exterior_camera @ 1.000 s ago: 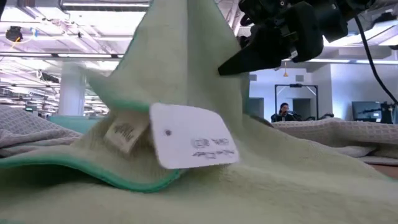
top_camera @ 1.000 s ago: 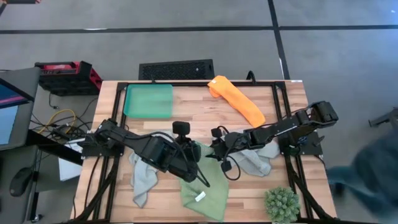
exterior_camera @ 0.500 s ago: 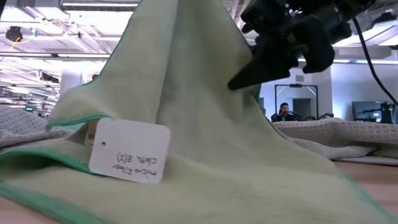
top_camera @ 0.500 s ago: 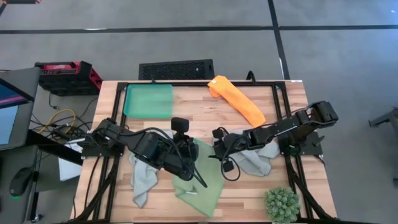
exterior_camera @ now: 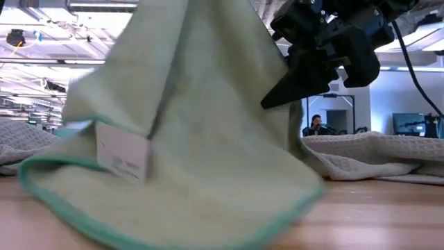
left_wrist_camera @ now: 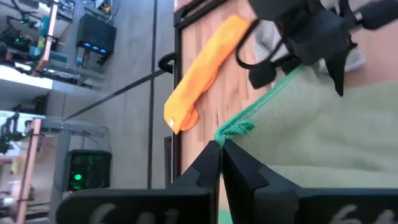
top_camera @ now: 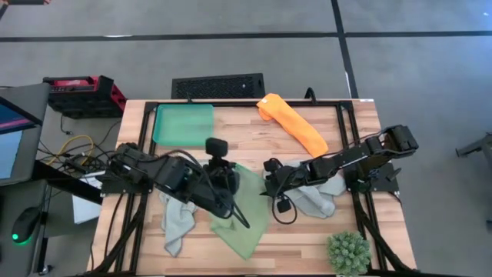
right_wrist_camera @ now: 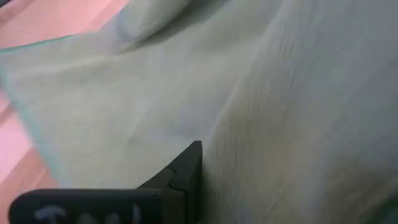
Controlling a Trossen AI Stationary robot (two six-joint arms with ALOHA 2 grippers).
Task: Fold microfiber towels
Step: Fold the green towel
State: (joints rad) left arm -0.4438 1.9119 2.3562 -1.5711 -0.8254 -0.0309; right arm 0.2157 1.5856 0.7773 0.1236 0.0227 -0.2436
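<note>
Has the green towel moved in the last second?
Yes. In the high view the green towel, pinched by the left gripper, has been drawn toward the green tray, away from the table's near edge.

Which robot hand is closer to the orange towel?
Right. The right gripper is beside the green towel, below the orange towel. The left gripper, pinching the green towel's corner, sits farther off toward the left.

No readable text anywhere. Small white tag on the light green microfiber towel carries faint print, too blurred to make out.
</note>
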